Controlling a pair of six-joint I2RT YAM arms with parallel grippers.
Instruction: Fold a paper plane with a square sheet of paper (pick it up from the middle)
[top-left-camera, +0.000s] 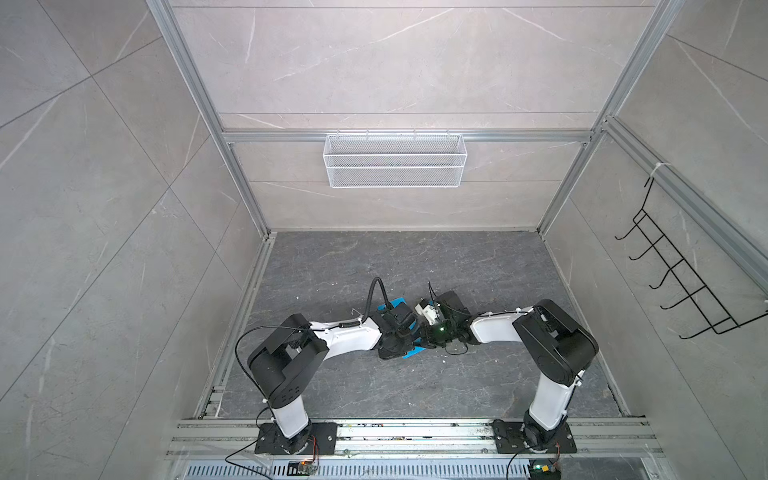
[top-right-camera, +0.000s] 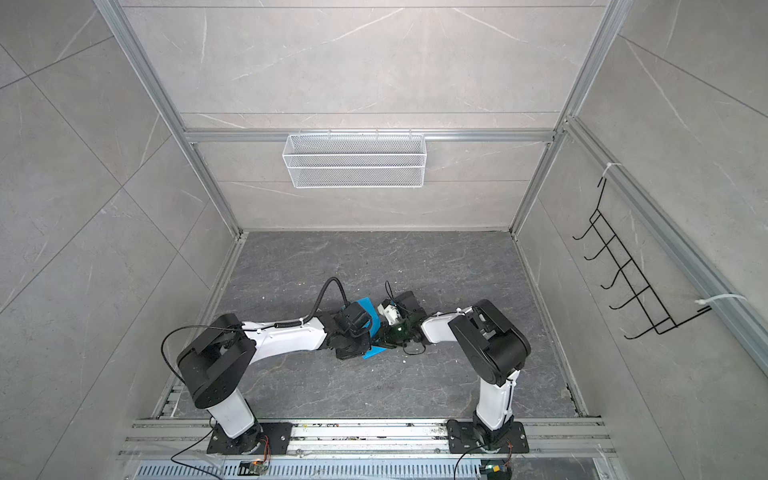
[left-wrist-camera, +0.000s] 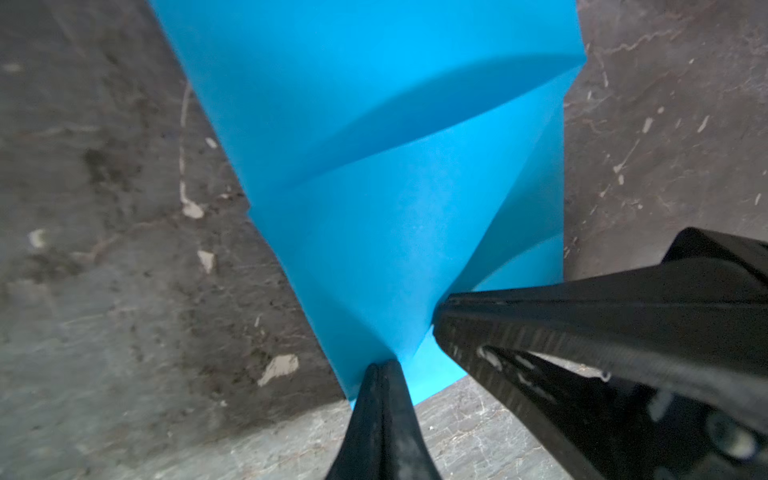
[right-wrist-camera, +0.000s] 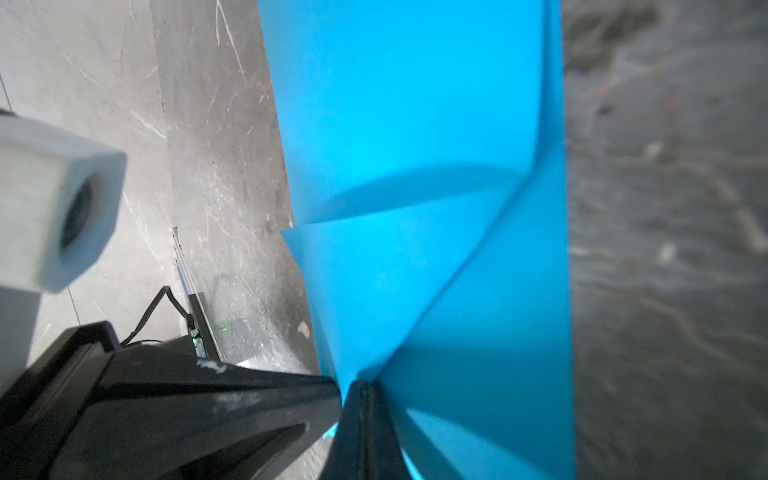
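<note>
The square sheet of paper (left-wrist-camera: 374, 166) is bright blue and folded into overlapping flaps with a diagonal crease (right-wrist-camera: 415, 104). It lies on the dark tabletop under my two grippers. My left gripper (left-wrist-camera: 384, 366) is shut on its near corner. My right gripper (right-wrist-camera: 365, 384) is shut on the same corner, right beside the left one, fingertips almost touching (left-wrist-camera: 442, 322). In both top views the wrists meet mid-table and cover most of the sheet; only blue slivers (top-left-camera: 414, 353) (top-right-camera: 368, 309) show. No slim dart outline of a paper plane shows.
A white mesh basket (top-left-camera: 395, 160) hangs on the back wall. A black hook rack (top-left-camera: 685, 286) hangs on the right wall. Aluminium rails (top-left-camera: 415, 432) carry both arm bases at the front. White flecks (left-wrist-camera: 278, 368) dot the dark marbled tabletop (top-left-camera: 415, 266).
</note>
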